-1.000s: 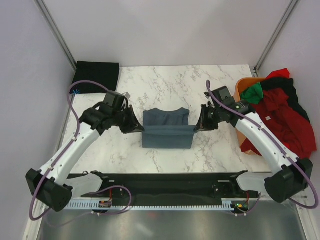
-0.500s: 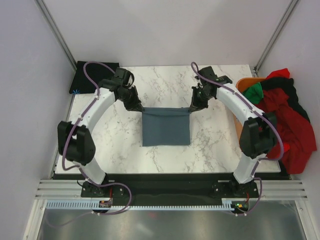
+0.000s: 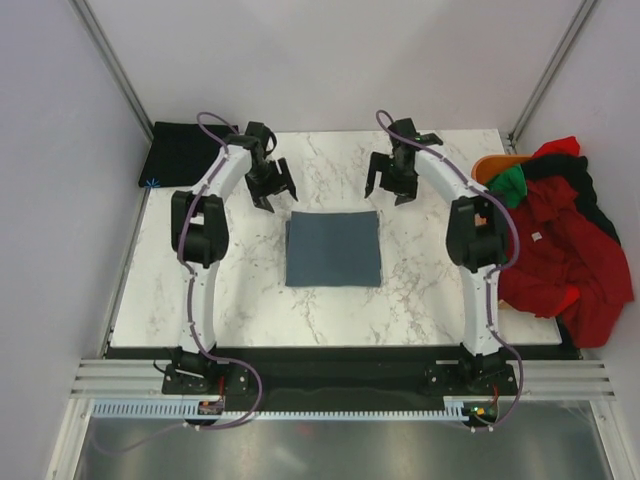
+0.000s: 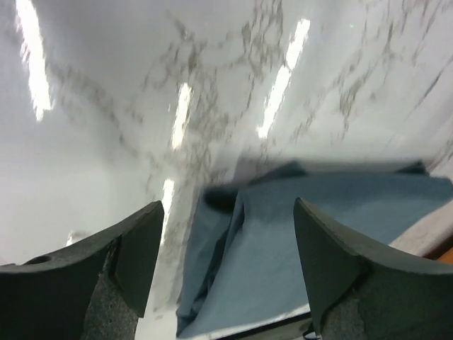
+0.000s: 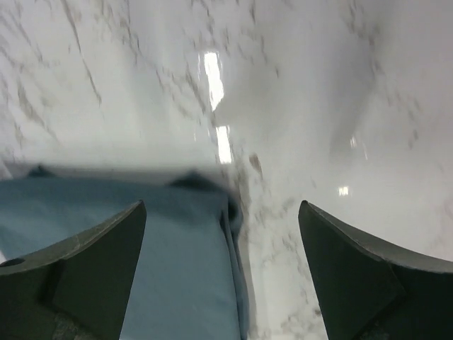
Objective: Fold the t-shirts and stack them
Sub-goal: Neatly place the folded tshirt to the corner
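**Folded shirt at rest.** The folded slate-blue t-shirt point(image 3: 333, 248) was shown lying flat at the centre of the table point(image 3: 430, 290). The left gripper point(image 3: 272, 188) and right gripper point(image 3: 389, 188) were held spread and empty just beyond its far corners. The cloth was judged light, limp and layered; it would best be pinched through all layers at an edge.

Lab robot cell, white panel walls point(image 3: 350, 60), aluminium posts point(image 3: 110, 60), marble table point(image 3: 240, 290)
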Available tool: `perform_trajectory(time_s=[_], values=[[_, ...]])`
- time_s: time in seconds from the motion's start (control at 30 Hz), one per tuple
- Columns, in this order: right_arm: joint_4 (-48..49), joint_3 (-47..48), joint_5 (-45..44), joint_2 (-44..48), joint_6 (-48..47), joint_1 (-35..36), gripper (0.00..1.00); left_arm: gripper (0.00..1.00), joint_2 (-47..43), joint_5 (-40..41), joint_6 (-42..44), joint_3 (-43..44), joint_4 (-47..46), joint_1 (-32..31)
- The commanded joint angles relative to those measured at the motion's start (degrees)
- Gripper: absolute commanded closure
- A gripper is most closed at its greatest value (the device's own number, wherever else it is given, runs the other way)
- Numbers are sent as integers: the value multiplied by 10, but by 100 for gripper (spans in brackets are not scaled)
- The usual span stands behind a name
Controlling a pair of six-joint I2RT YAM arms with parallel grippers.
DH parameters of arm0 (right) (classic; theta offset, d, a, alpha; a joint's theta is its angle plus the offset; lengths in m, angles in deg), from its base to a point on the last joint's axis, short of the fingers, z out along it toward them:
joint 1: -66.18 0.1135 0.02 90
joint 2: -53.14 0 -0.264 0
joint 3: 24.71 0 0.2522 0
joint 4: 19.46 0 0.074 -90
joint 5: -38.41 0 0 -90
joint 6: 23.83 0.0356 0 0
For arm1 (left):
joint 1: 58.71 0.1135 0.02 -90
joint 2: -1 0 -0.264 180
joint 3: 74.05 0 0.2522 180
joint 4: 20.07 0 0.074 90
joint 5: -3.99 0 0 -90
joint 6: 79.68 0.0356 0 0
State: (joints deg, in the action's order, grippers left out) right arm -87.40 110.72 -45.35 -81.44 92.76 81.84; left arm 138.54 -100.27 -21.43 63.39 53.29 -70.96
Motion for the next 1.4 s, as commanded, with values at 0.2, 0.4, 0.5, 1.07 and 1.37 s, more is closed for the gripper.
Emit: perform_trajectory(time_s=[0.2,0.4,0.5,1.07,1.37], values=[[178,-510,-6,426,29,52,4,22,-316,6,77,-377,-230,-6],[287,-720,44,549,64,110,4,23,-333,-45,78,-494,-346,-11],[352,-796,58,587,93,143,5,24,-315,-74,61,-512,-386,-12],[603,-1083,7,757,189,220,5,46,-219,-81,35,-516,-448,-22],[630,-1058,34,668,173,219,5,98,-200,-86,76,-454,-409,-8]])
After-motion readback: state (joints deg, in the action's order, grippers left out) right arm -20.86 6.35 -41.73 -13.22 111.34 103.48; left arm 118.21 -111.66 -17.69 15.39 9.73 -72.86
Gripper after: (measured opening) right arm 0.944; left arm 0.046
